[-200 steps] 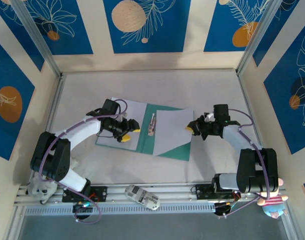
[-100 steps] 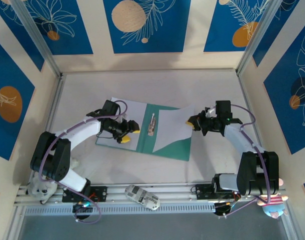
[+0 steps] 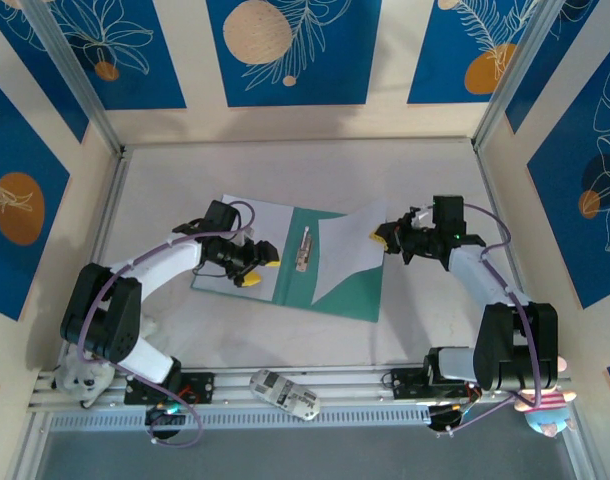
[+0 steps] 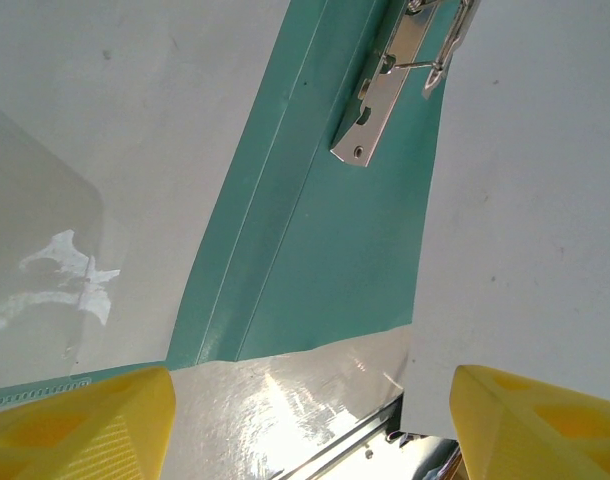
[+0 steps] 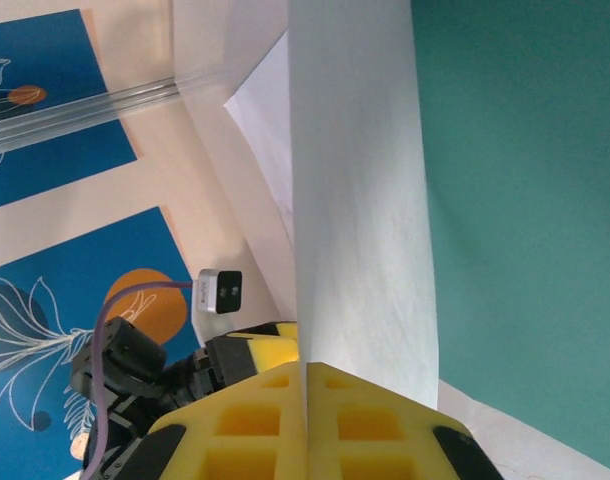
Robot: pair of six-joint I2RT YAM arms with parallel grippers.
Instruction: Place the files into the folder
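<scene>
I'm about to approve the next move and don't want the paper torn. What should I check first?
1. Right end effector grips the sheet: ok, shut on its edge.
2. Folder lies open on the table: ok.
3. Clip ready to take the sheet: cannot tell.
4. Left end effector free: ok, open, holding nothing, over the spine.
5. Sheet squared with the cover: not ok, skewed, right edge raised.

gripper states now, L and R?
Left gripper: open, empty, over the folder.
Right gripper: shut on a white sheet.
</scene>
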